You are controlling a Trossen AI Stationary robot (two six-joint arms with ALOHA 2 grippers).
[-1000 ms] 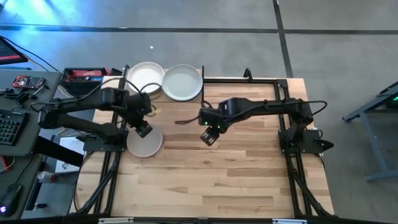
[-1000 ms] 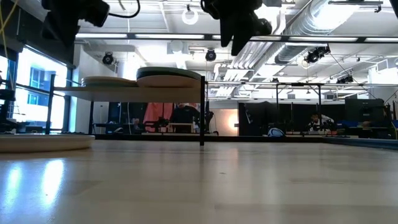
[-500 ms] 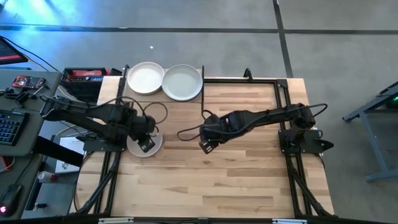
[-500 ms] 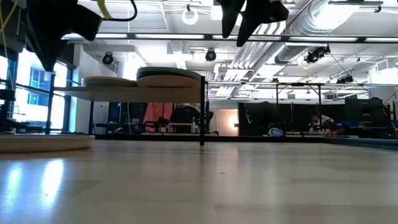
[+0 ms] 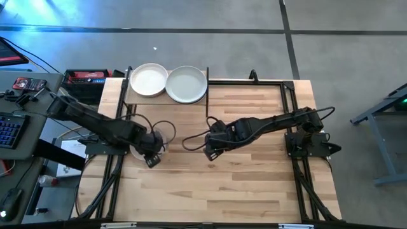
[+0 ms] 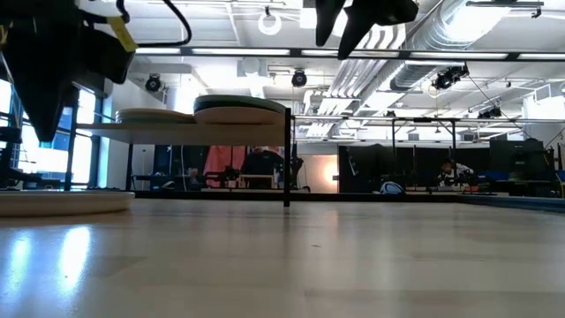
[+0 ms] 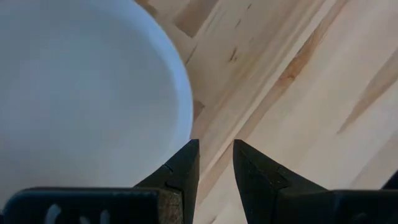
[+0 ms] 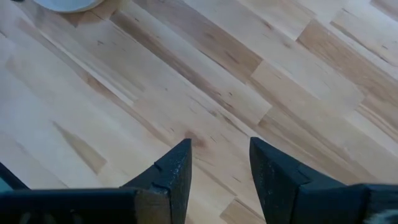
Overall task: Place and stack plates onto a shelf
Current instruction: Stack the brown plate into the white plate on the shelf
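1. While two plates, one white (image 5: 149, 81) and one pale grey-green (image 5: 186, 84), already sit side by side on the shelf (image 5: 166, 100), a third plate (image 7: 81, 93) lies on the tabletop (image 5: 254, 184), unplaced.
2. Left gripper (image 7: 214, 163): my jaws stand apart, empty, at that plate's rim.
3. Right gripper (image 8: 219, 163): jaws spread, empty, over bare wood mid-table.
4. Count: three plates visible, one shelf.

L arm (image 5: 151, 159) swung down over table plate (image 7: 74, 93); R arm (image 5: 210, 152) shifted level.
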